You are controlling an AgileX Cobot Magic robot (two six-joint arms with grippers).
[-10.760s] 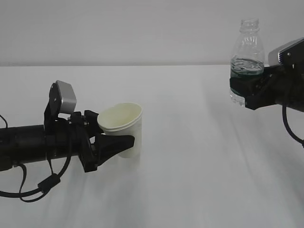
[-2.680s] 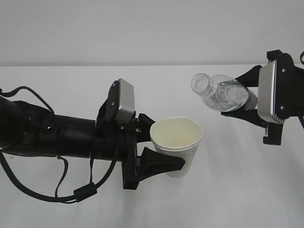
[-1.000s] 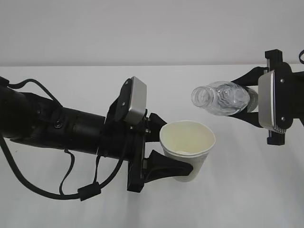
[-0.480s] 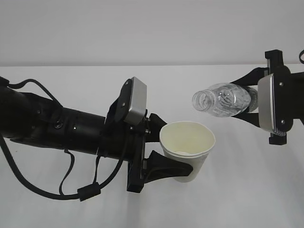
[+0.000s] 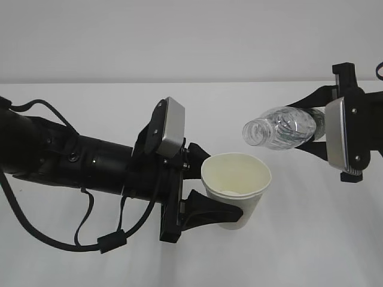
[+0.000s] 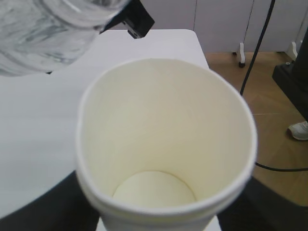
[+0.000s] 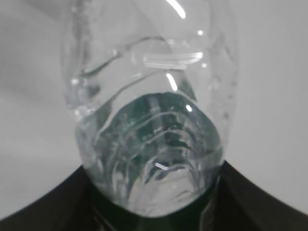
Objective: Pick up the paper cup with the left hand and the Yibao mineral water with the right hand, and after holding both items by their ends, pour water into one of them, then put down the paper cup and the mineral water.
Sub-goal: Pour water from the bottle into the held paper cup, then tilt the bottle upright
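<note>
Cup: the paper cup [image 5: 236, 186] is held upright, off the worktop [image 5: 287, 251], by the left tool [image 5: 210, 192].
Bottle: the Yibao mineral water [image 5: 281, 128] is gripped by the right tool [image 5: 317, 128], long axis near level.
Key relation: the neck is set up and right of the rim, not yet over it.

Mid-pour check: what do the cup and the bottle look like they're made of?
Paper cup: seemingly matte white paper, with a rolled rim and a cream inside that shows no shine. Yibao mineral water: thin clear plastic, glossy; ribs and bright glints show through its wall.
</note>
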